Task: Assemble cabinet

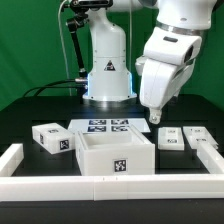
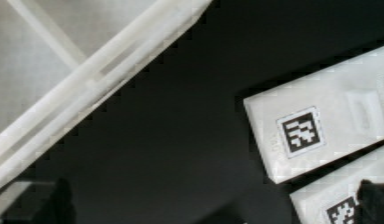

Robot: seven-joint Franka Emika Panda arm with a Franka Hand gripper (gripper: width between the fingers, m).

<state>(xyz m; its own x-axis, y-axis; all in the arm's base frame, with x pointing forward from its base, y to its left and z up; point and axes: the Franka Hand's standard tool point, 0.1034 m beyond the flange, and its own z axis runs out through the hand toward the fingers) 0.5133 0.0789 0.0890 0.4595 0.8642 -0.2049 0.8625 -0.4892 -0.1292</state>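
Exterior view, from its left: low white border rail [image 1: 10, 158] runs along the near edge of the dark table [image 1: 30, 110] and turns back at both ends. Just inside its left end sits one small white drawer block [image 1: 52, 138], tag on its front face, lying apart from everything else. Centre foreground: the cabinet box [image 1: 115, 155], largest white piece, open at the top, upright, one tag on its near wall, standing just behind the front run of the rail. Directly behind it the marker board [image 1: 110, 126] lies flat. Behind that, the white robot base [image 1: 108, 70]. Right of centre the arm [image 1: 170, 55] slants down, and the end effector [image 1: 156, 118] hangs over the table near the marker board's right corner, above and just behind the nearest of the right-hand blocks; fingers too small and dark here, so cannot tell whether they stand apart or together. Further right, a loose cluster of two more drawer blocks [image 1: 170, 140], near one another, close to the rail's right arm. Wrist view: blurred; the cabinet box's wall edge crosses diagonally over the dark table, and two tagged white pieces [image 2: 331, 110] show, which blocks cannot be told
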